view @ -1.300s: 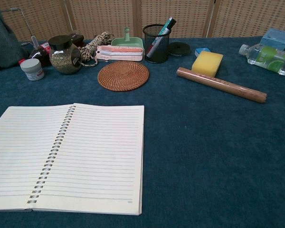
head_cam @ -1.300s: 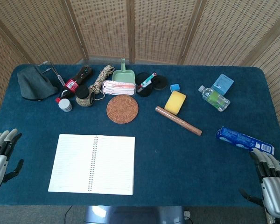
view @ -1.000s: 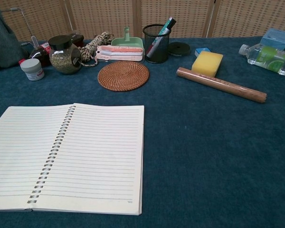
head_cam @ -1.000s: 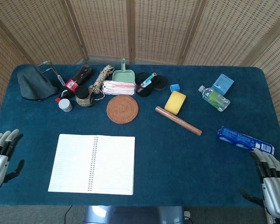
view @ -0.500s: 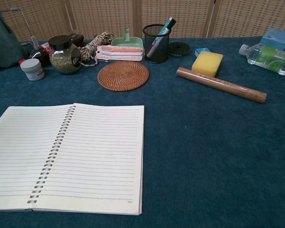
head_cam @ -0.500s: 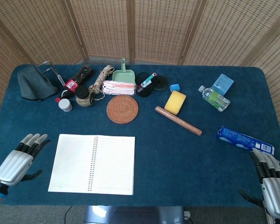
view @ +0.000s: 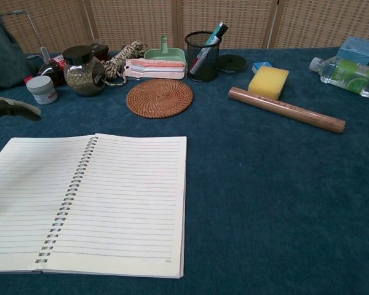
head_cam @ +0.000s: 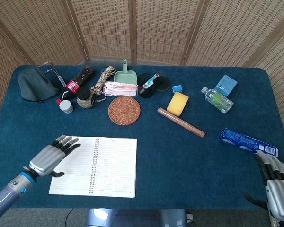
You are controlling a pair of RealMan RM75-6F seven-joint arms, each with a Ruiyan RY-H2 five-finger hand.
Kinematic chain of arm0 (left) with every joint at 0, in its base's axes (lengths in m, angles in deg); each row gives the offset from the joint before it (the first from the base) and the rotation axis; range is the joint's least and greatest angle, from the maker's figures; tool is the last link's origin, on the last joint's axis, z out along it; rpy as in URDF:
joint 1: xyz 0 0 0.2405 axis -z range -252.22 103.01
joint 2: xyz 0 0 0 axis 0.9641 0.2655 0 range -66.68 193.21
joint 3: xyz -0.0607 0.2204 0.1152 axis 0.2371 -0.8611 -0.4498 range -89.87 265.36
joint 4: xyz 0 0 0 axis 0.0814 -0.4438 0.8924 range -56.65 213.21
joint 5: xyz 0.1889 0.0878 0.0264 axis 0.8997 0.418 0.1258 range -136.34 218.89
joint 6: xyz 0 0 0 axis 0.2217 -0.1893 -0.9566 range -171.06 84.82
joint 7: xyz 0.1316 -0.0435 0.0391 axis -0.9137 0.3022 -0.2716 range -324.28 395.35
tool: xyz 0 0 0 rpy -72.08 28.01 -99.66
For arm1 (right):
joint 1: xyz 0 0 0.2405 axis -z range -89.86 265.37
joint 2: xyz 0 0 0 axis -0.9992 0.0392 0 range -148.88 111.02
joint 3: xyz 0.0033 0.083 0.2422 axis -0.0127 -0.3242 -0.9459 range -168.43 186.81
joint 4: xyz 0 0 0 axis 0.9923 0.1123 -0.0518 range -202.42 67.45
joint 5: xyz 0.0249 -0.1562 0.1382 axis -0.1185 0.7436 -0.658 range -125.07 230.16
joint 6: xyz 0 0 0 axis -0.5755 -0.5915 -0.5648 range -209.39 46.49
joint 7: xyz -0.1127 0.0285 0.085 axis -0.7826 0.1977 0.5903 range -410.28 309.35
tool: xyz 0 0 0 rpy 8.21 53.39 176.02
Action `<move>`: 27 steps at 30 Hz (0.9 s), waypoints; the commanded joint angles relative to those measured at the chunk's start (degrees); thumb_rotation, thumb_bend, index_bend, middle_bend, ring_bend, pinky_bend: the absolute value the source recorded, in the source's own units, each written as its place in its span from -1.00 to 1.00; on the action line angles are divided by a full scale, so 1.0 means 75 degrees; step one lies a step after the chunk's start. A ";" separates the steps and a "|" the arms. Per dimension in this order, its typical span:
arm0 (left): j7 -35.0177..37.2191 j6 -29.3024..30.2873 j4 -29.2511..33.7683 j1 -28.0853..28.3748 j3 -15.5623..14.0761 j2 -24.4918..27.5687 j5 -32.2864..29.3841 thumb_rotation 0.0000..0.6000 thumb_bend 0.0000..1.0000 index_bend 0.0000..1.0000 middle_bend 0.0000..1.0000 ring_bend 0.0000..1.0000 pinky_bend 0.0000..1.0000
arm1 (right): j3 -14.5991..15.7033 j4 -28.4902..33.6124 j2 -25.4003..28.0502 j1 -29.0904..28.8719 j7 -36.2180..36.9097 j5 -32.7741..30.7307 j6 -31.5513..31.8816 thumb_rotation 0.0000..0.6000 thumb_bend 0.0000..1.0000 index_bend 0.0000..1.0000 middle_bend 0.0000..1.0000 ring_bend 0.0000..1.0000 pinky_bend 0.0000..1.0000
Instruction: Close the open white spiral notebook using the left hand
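Note:
The white spiral notebook (head_cam: 94, 166) lies open and flat near the table's front left, its lined pages showing either side of the wire spine (view: 67, 201). My left hand (head_cam: 52, 157) hovers over the outer edge of the left page, fingers stretched out and apart, holding nothing. In the chest view only the tips of its fingers (view: 15, 108) show at the left edge, above the notebook (view: 92, 200). My right hand (head_cam: 276, 187) hovers at the front right corner, fingers apart and empty.
Along the back stand a grey cloth (head_cam: 34, 84), a bottle (head_cam: 75, 84), a jar (head_cam: 86, 97), a small white pot (head_cam: 66, 106), rope (head_cam: 102, 80), a green dustpan (head_cam: 126, 75), a mesh pen cup (view: 202, 55) and a woven coaster (head_cam: 124, 110). A yellow sponge (head_cam: 178, 103), brown roll (head_cam: 181, 122), water bottle (head_cam: 217, 99) and blue packet (head_cam: 247, 141) lie right.
My left hand has moved from the table's left edge rightward and forward, and now reaches over the notebook's left page. The notebook and right hand have not moved.

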 commanded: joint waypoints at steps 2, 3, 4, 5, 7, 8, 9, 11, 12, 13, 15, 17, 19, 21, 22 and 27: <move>-0.1014 -0.0560 0.0314 0.0421 0.0175 -0.0325 -0.0700 1.00 -0.96 -0.81 -1.00 -1.00 -1.00 | -0.0004 0.0000 0.0011 0.0003 0.0021 0.0003 0.0014 1.00 -1.00 -1.00 -1.00 -1.00 -1.00; -0.1287 -0.0663 0.0383 0.0498 0.0192 -0.0415 -0.0886 1.00 -0.96 -0.81 -1.00 -1.00 -1.00 | -0.0006 0.0001 0.0014 0.0003 0.0031 0.0007 0.0020 1.00 -1.00 -1.00 -1.00 -1.00 -1.00; -0.1495 -0.0731 0.0420 0.0557 0.0215 -0.0490 -0.1050 1.00 -0.96 -0.81 -1.00 -1.00 -1.00 | -0.0004 0.0001 0.0017 0.0005 0.0037 0.0013 0.0023 1.00 -1.00 -1.00 -1.00 -1.00 -1.00; -0.1772 -0.0782 0.0456 0.0620 0.0231 -0.0570 -0.1247 1.00 -0.96 -0.81 -1.00 -1.00 -1.00 | 0.0001 0.0001 0.0021 0.0008 0.0045 0.0021 0.0027 1.00 -1.00 -1.00 -1.00 -1.00 -1.00; -0.2185 -0.0806 0.0518 0.0695 0.0238 -0.0667 -0.1524 1.00 -0.96 -0.81 -1.00 -1.00 -1.00 | 0.0008 0.0006 0.0030 0.0014 0.0058 0.0036 0.0037 1.00 -1.00 -1.00 -1.00 -1.00 -1.00; -0.2303 -0.0808 0.0547 0.0717 0.0236 -0.0700 -0.1609 1.00 -0.96 -0.81 -1.00 -1.00 -1.00 | 0.0009 0.0008 0.0034 0.0017 0.0063 0.0042 0.0045 1.00 -1.00 -1.00 -1.00 -1.00 -1.00; -0.2457 -0.0815 0.0592 0.0751 0.0230 -0.0752 -0.1732 1.00 -0.96 -0.81 -1.00 -1.00 -1.00 | 0.0010 0.0007 0.0038 0.0022 0.0074 0.0048 0.0057 1.00 -1.00 -1.00 -1.00 -1.00 -1.00; -0.2742 -0.0833 0.0662 0.0823 0.0205 -0.0848 -0.1960 1.00 -0.96 -0.81 -1.00 -1.00 -1.00 | 0.0003 0.0005 0.0044 0.0028 0.0093 0.0049 0.0080 1.00 -1.00 -1.00 -1.00 -1.00 -1.00; -0.2839 -0.0841 0.0679 0.0850 0.0194 -0.0879 -0.2033 1.00 -0.96 -0.81 -1.00 -1.00 -1.00 | 0.0000 0.0004 0.0046 0.0028 0.0100 0.0044 0.0081 1.00 -1.00 -1.00 -1.00 -1.00 -1.00; -0.2983 -0.0852 0.0705 0.0890 0.0175 -0.0928 -0.2145 1.00 -0.96 -0.81 -1.00 -1.00 -1.00 | -0.0002 0.0003 0.0049 0.0026 0.0109 0.0037 0.0076 1.00 -1.00 -1.00 -1.00 -1.00 -1.00; -0.3208 -0.0862 0.0743 0.0956 0.0141 -0.1017 -0.2334 1.00 -0.96 -0.81 -1.00 -1.00 -1.00 | -0.0001 0.0003 0.0055 0.0022 0.0120 0.0028 0.0064 1.00 -1.00 -1.00 -1.00 -1.00 -1.00; -0.3418 -0.0868 0.0778 0.1018 0.0095 -0.1111 -0.2521 1.00 -0.97 -0.81 -1.00 -1.00 -1.00 | 0.0001 0.0008 0.0065 0.0021 0.0132 0.0032 0.0063 1.00 -1.00 -1.00 -1.00 -1.00 -1.00; -0.3681 -0.0862 0.0816 0.1083 0.0009 -0.1204 -0.2714 1.00 -0.96 -0.81 -0.99 -1.00 -1.00 | 0.0000 0.0010 0.0074 0.0025 0.0149 0.0040 0.0077 1.00 -1.00 -1.00 -1.00 -1.00 -1.00; -0.3909 -0.0857 0.0853 0.1126 -0.0096 -0.1263 -0.2860 1.00 -0.96 -0.81 -0.94 -1.00 -1.00 | -0.0005 0.0011 0.0082 0.0031 0.0173 0.0037 0.0096 1.00 -1.00 -1.00 -1.00 -1.00 -1.00; -0.4030 -0.0847 0.0887 0.1142 -0.0166 -0.1284 -0.2959 1.00 -0.96 -0.81 -0.93 -1.00 -1.00 | -0.0010 0.0011 0.0088 0.0034 0.0192 0.0035 0.0109 1.00 -1.00 -1.00 -1.00 -1.00 -1.00; -0.4521 -0.0677 0.1023 0.1142 -0.0573 -0.1303 -0.3508 1.00 -0.96 -0.81 -0.93 -1.00 -1.00 | 0.0006 0.0014 0.0091 0.0036 0.0228 0.0068 0.0108 1.00 -1.00 -1.00 -1.00 -1.00 -1.00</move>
